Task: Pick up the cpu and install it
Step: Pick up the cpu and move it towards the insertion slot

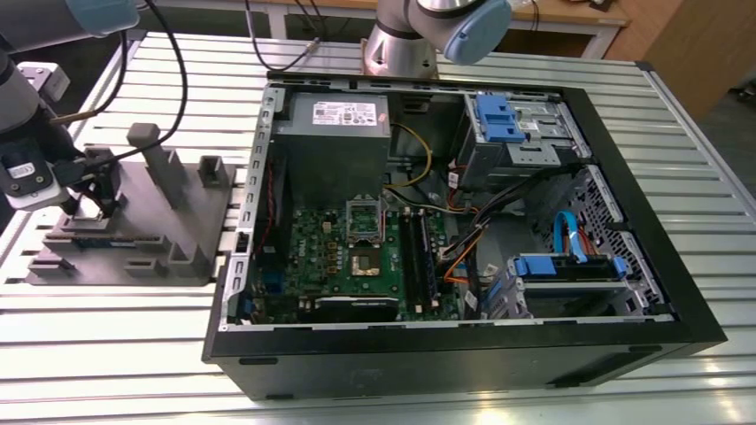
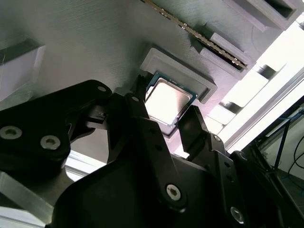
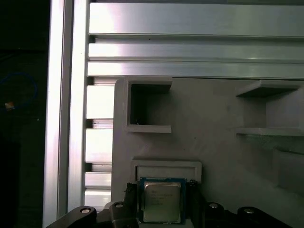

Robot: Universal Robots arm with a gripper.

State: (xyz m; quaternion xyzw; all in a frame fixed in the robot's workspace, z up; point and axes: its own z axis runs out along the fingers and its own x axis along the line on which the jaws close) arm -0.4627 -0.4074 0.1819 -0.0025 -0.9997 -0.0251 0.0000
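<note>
The cpu [image 3: 161, 202], a small flat square chip with a silver-grey metal top, lies face up in a shallow nest of the grey plastic fixture [image 1: 177, 239], well apart from the open black computer case [image 1: 473, 354]. It is near-square, with edges parallel to the nest walls. The black gripper [image 3: 161, 191] is narrowed onto two opposite chip edges.

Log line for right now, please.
phase: pick | gripper: over cpu, grasp unconfirmed | cpu: seated in grey fixture pocket, outside PC case
</note>
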